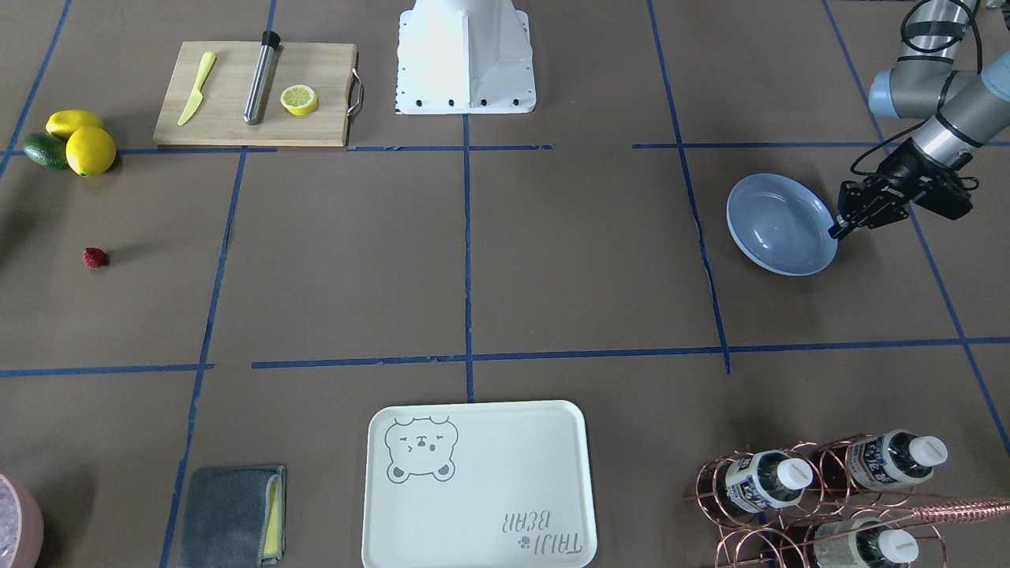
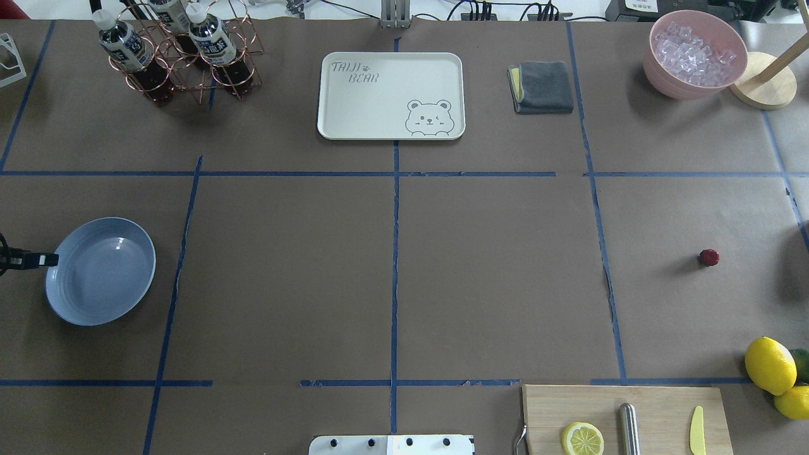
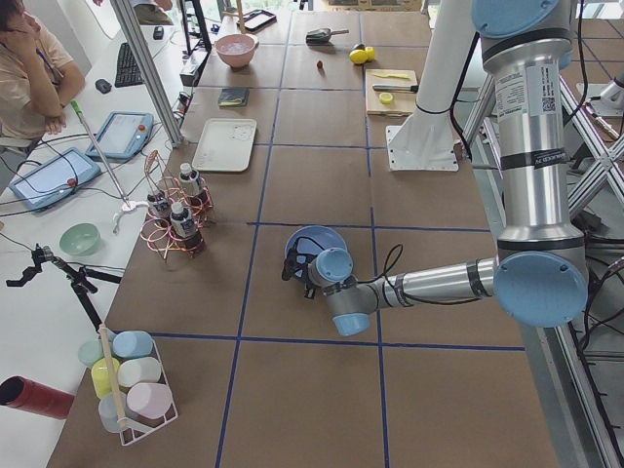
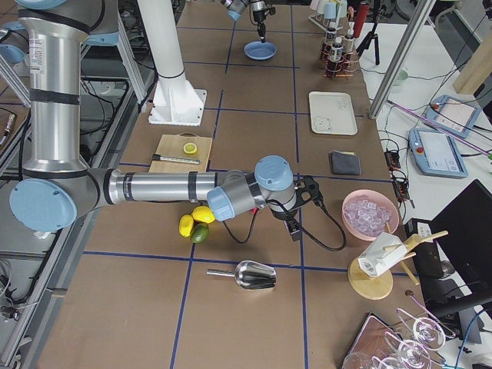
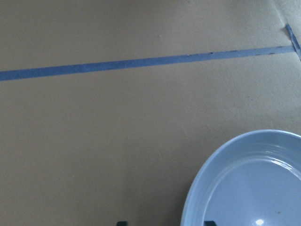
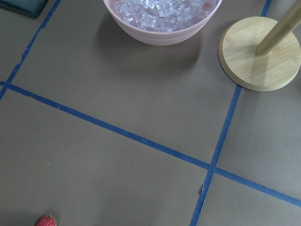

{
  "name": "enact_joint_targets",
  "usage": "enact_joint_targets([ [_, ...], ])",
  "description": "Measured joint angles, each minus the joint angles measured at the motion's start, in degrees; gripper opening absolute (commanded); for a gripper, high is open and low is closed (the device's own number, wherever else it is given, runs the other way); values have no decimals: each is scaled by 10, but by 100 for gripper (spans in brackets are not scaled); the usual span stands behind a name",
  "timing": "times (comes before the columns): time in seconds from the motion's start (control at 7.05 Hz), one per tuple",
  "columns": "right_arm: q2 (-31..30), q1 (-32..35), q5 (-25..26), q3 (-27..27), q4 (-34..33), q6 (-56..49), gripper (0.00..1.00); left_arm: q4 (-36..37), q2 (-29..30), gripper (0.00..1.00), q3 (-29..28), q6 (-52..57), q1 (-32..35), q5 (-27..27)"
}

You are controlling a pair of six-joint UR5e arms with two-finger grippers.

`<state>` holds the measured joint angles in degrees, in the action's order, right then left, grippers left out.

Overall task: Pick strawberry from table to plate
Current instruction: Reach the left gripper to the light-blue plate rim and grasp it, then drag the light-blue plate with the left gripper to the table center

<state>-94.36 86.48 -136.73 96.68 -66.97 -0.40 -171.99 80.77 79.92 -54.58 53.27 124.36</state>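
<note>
Strawberry (image 2: 709, 257): lay on table (image 2: 493, 284), robot's right side, well apart from plate (image 2: 101, 272)
Handling: likely light, soft, apt to roll; pinch gently across its middle
Right gripper (image 4: 295, 225): hovered near strawberry; wide open
Left gripper (image 1: 836, 229): jaws closed on plate rim, holding plate

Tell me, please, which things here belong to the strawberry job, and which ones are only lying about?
Job: strawberry, plate, table.
Lying about: lemons, avocado, cutting board, bear tray, grey cloth, ice bowl, bottles.
</note>
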Motion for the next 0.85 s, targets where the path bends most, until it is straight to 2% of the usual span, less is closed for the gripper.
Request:
enact_joint_targets([
  [0.28,-3,0,-1,0,0,0,100,43,4,0,58,-7,0,3],
  [0.43,-3,0,-1,0,0,0,100,116,17,0,111,-11,0,2],
  [0.57,-4,0,-1,1,0,1,100,200,48,0,159,-14,-1,-3],
  [0.71,-4,0,-1,1,0,5,100,285,107,0,187,-16,-7,-15],
  [0.85,-4,0,-1,1,1,11,100,354,172,0,194,-28,-28,-41],
])
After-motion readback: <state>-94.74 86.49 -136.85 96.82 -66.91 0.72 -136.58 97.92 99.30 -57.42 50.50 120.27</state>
